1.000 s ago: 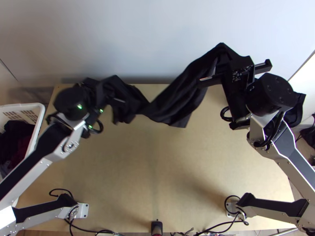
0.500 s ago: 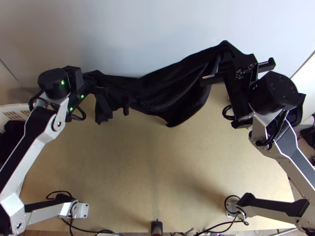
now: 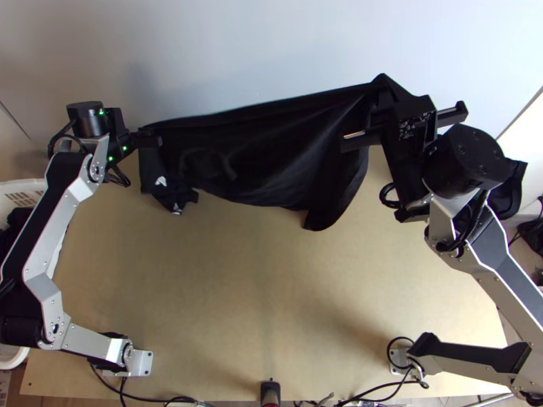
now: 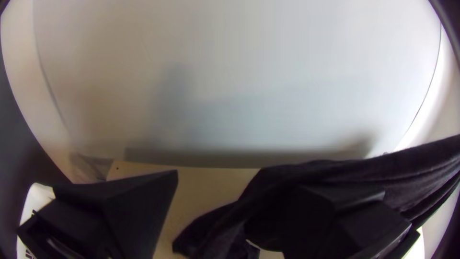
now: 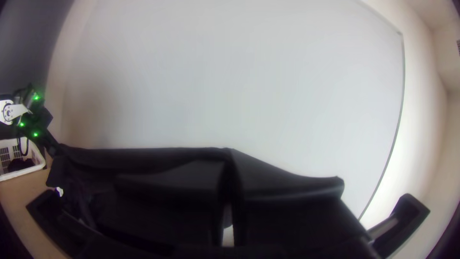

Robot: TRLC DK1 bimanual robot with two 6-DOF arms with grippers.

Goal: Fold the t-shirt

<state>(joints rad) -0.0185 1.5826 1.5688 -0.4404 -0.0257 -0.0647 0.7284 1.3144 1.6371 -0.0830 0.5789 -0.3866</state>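
Note:
The black t-shirt (image 3: 265, 152) hangs stretched between the two grippers along the table's far side, its lower edge loose and uneven, with small white marks near its left end. My left gripper (image 3: 149, 139) is at the shirt's upper left end; in the left wrist view my left gripper (image 4: 230, 211) has its fingers apart, the cloth (image 4: 421, 172) lying against one of them. At the shirt's upper right end is my right gripper (image 3: 383, 88); in the right wrist view my right gripper (image 5: 230, 192) is shut on the cloth (image 5: 282, 177), which drapes to both sides of the fingers.
A white basket (image 3: 24, 183) with dark cloth inside stands beside the table's left edge. The pale wall (image 3: 237, 54) rises behind the far edge. Bare wooden table (image 3: 258, 292) lies between the arms' bases, with cables along the near edge.
My left gripper has moved leftward and slightly toward the far side. The shirt, bunched and twisted before, is drawn out wider. My right gripper has hardly moved.

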